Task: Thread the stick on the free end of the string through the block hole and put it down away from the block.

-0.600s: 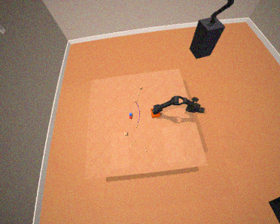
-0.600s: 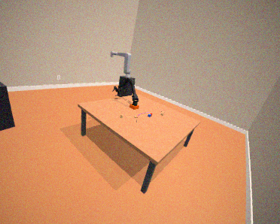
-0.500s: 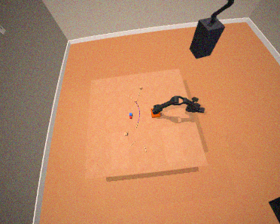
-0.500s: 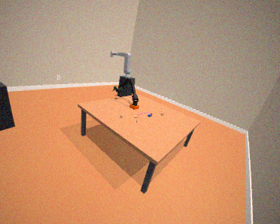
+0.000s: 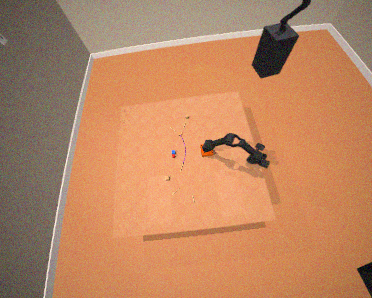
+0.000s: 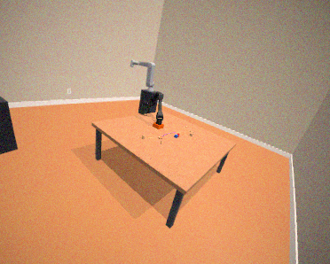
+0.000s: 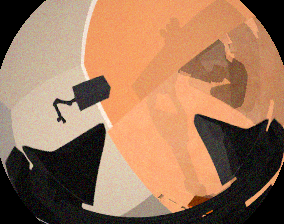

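The arm (image 5: 233, 140) stands well in from one edge of the table (image 5: 138, 220), its orange base (image 5: 206, 150) planted on the table top and its links folded back out past that edge. The claw (image 5: 260, 153) hangs beyond the table edge, on the far side of the base from the string, spread wide and holding nothing. In the wrist view its two dark fingers stand far apart with only floor, wall and table surface between them.

The purple string (image 5: 184, 145) lies in a gentle curve on the table just beside the base, toward the table's middle. At one end of the string sits a small pale piece (image 5: 187, 118), at the other end a thin pale stick (image 5: 181, 169) (too small here to tell which end is the button and which the stick with certainty). A blue and red small object (image 5: 173, 153) rests just beside the string, on the side away from the base. A small pale wooden piece (image 5: 168, 178), possibly the block, lies near the string's lower end. Two loose pale sticks (image 5: 193, 199) lie a little further from the string, well apart from the base
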Controlling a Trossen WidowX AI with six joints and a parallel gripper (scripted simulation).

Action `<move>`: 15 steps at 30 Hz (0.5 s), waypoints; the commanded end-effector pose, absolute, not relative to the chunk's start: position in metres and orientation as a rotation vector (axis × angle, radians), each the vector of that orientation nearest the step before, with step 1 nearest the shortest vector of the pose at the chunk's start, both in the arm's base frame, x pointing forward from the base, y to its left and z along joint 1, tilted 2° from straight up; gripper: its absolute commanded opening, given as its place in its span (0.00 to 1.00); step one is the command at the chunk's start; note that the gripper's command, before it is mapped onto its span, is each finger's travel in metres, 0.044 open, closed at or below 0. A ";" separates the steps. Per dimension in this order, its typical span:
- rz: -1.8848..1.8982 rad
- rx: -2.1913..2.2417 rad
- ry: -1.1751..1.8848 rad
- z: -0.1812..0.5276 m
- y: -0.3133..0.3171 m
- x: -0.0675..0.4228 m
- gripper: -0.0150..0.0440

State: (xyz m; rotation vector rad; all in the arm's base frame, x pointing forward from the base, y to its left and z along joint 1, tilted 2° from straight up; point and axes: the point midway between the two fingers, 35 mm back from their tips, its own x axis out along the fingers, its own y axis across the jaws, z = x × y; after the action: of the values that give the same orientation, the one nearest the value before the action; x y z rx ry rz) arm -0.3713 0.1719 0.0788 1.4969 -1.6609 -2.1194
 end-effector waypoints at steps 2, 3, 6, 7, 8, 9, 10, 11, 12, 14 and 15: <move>-2.273 1.494 -1.605 0.074 0.211 -0.336 1.00; -2.311 1.486 -1.610 0.073 0.224 -0.326 1.00; -2.421 1.466 -1.626 0.071 0.261 -0.291 1.00; -2.457 1.461 -1.631 0.070 0.272 -0.279 1.00; -2.492 1.458 -1.636 0.070 0.282 -0.266 1.00; -2.504 1.454 -1.680 0.071 0.287 -0.258 1.00; -2.522 1.448 -1.750 0.074 0.296 -0.246 1.00; -2.555 1.443 -1.781 0.074 0.305 -0.230 1.00; -2.592 1.442 -1.787 0.073 0.314 -0.215 1.00; -2.662 1.444 -1.796 0.072 0.330 -0.183 1.00; -2.695 1.448 -1.801 0.071 0.337 -0.167 1.00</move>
State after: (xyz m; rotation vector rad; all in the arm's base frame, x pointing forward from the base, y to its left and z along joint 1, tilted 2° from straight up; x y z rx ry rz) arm -0.2045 0.3214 0.0722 1.4357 -1.7769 -2.6192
